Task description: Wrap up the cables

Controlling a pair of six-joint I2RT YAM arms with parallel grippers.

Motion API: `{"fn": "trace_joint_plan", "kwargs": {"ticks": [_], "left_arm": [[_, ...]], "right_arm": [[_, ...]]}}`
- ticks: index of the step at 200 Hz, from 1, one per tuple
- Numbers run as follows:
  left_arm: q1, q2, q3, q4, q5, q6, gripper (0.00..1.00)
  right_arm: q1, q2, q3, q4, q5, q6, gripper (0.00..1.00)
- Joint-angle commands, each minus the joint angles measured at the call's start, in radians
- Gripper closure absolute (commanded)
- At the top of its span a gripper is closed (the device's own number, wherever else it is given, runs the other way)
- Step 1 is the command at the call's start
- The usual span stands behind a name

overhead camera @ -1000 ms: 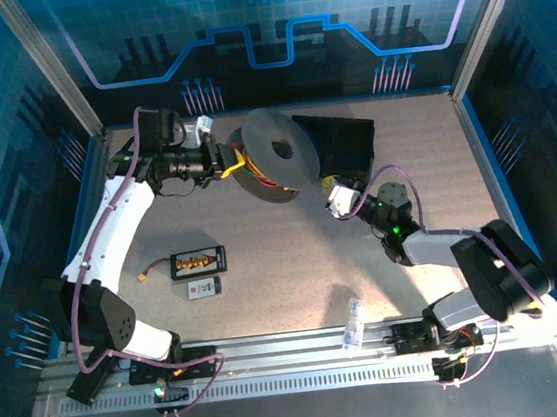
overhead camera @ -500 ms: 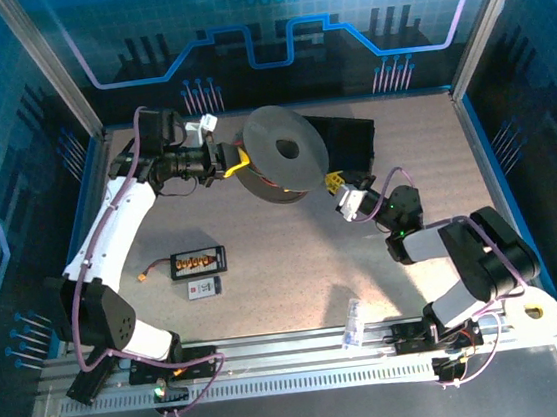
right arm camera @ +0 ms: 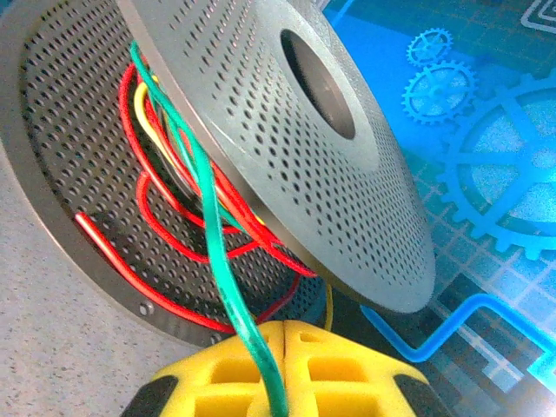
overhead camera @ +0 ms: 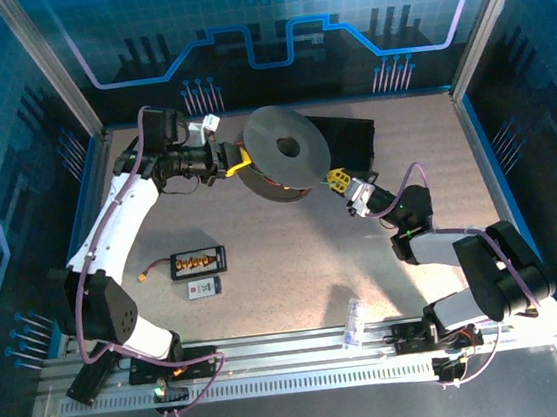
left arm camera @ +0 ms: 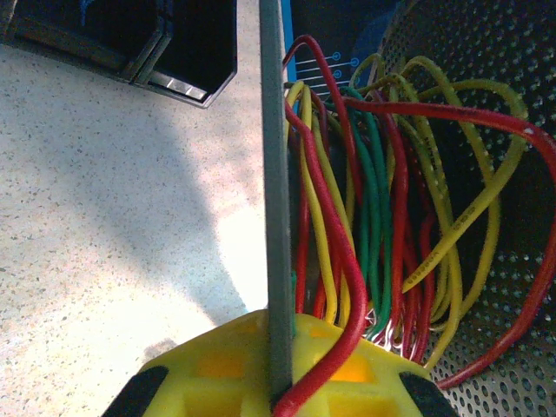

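**A:** How does the left tool point(overhead camera: 234, 163) stand?

**B:** It is closed down narrow. Its yellow pads point(left arm camera: 217, 369) clamp the thin grey edge of one disc of the spool point(overhead camera: 287, 152), and that edge runs straight up between them. A red cable point(left arm camera: 334, 261) also ends at the pads, but the view is too close to tell whether it is pinched as well.

**A:** And the right tool point(right arm camera: 280, 369)?

**B:** It is closed tight on a green cable point(right arm camera: 208, 226). The cable climbs from the tool into the gap between the spool's two perforated discs.

**A:** Where are the cables point(left arm camera: 373, 200)?

**B:** They lie in loose loops around the spool's core, between the discs. There are red, yellow and green strands, and some bulge out toward the rim.

**A:** And the spool itself?

**B:** It is tilted, toward the back of the surface point(overhead camera: 294, 257). The left tool is at its left side and the right tool just to its lower right. A black box point(overhead camera: 346, 140) sits at its right side. Nearer the arms, well apart from the spool, a small black board point(overhead camera: 197, 263) lies flat.
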Motion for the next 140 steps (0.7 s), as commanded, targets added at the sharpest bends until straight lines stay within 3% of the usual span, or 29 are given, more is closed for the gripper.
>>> {"fn": "trace_joint_plan", "kwargs": {"ticks": [1,39,76,102,140], "left_arm": [[0.002,-0.002,0.033,0.066,0.079,0.003,1.0],[0.0,0.003,0.03,0.069,0.08,0.003,1.0],[0.0,-0.001,0.018,0.081,0.085,-0.004,1.0],[-0.006,-0.005,0.01,0.101,0.113,-0.021,1.0],[-0.009,-0.032,-0.008,0.12,0.125,-0.036,1.0]], "right_arm": [[-0.011,-0.016,0.037,0.055,-0.056,0.054,1.0],[0.013,-0.014,0.034,0.055,-0.007,0.0,1.0],[0.081,0.014,0.018,0.054,0.238,-0.221,1.0],[0.06,0.062,0.048,0.038,0.337,-0.235,1.0],[0.001,0.146,0.07,-0.022,0.251,-0.208,1.0]]}}
